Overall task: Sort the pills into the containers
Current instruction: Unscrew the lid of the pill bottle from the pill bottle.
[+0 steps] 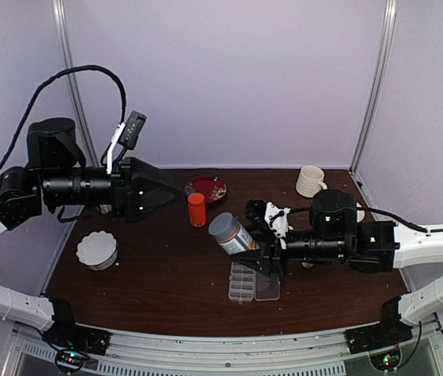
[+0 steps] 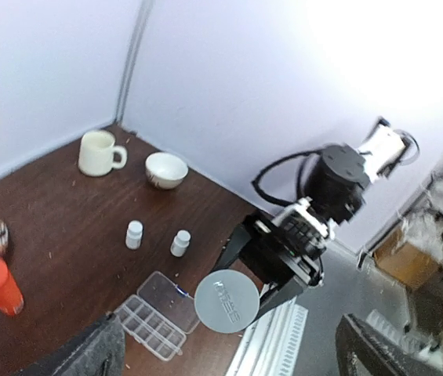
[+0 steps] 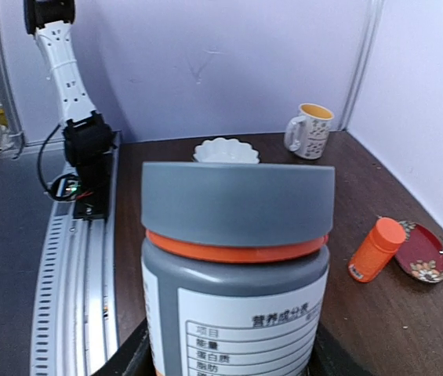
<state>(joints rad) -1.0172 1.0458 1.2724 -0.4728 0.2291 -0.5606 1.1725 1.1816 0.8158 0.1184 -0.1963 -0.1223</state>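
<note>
two white bottles (image 2: 133, 233), one organiser (image 1: 243, 282), one grey jar (image 1: 229, 233).

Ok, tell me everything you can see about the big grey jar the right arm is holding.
The grey jar is a wide plastic-looking tub with a grey lid on, an orange band under it and a white label with printed characters. The right end effector grips its body, holding it tilted in the air near the open organiser box.
</note>
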